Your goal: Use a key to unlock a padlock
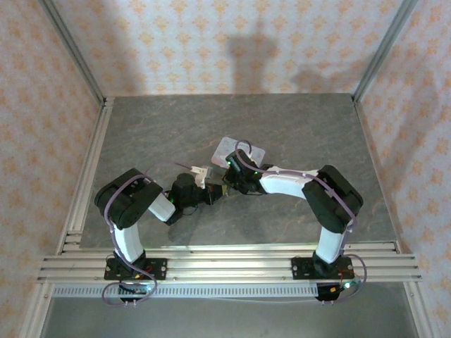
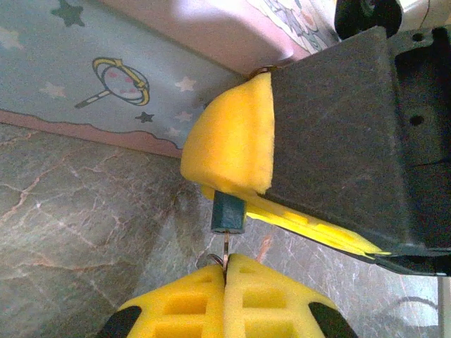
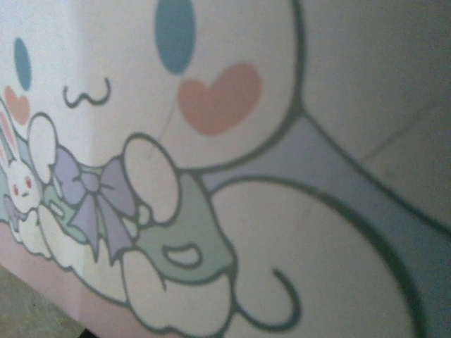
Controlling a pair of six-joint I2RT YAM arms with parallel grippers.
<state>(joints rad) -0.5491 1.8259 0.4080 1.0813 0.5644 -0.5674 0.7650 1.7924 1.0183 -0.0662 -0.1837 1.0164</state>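
In the left wrist view the tiny dark blue padlock (image 2: 227, 211) hangs above the table, pinched between the yellow fingers of my right gripper (image 2: 211, 189), which is shut on it. The thin silvery key (image 2: 225, 248) runs straight from the padlock's underside down into my left gripper (image 2: 227, 271), whose two yellow pads are pressed together on the key's head. From above, the left gripper (image 1: 210, 196) and the right gripper (image 1: 227, 187) meet tip to tip near the table's middle. The padlock's shackle is hidden by the right fingers.
The light-blue tin (image 1: 239, 151) with a cartoon lid lies just behind the two grippers. Its side (image 2: 84, 70) is close behind the padlock. Its lid (image 3: 225, 169) lies right under the right wrist camera. Patterned walls and metal rails enclose the grey table (image 1: 155, 127).
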